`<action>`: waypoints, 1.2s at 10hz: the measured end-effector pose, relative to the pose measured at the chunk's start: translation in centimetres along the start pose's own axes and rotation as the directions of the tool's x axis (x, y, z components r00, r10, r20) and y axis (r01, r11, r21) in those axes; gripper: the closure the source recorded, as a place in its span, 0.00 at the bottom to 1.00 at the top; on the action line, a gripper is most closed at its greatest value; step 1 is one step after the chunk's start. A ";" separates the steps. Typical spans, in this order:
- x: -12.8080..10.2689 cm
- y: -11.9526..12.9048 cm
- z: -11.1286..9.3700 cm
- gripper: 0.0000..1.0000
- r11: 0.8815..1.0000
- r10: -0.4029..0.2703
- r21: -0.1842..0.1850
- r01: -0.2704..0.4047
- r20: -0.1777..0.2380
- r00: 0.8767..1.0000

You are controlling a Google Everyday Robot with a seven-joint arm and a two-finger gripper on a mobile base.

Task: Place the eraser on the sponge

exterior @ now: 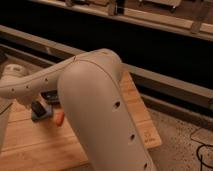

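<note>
Wooden table [30, 145], gripper [36, 106] above sponge [44, 115]

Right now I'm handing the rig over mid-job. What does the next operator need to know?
Gripper: well above the left part of the wooden table, over the sponge, largely hidden behind the arm.
Sponge: flat on the table, with an orange-red stick just to its right.
Eraser: not clearly visible. The dark shape over the sponge could be the eraser or part of the gripper.
Done: the gripper is above the sponge.
Left: confirm the eraser rests on the sponge, then let go and lift clear.
</note>
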 end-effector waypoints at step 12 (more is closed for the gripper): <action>0.0 0.3 1.9 0.66 0.999 0.009 -0.041 -0.009 -0.011 1.000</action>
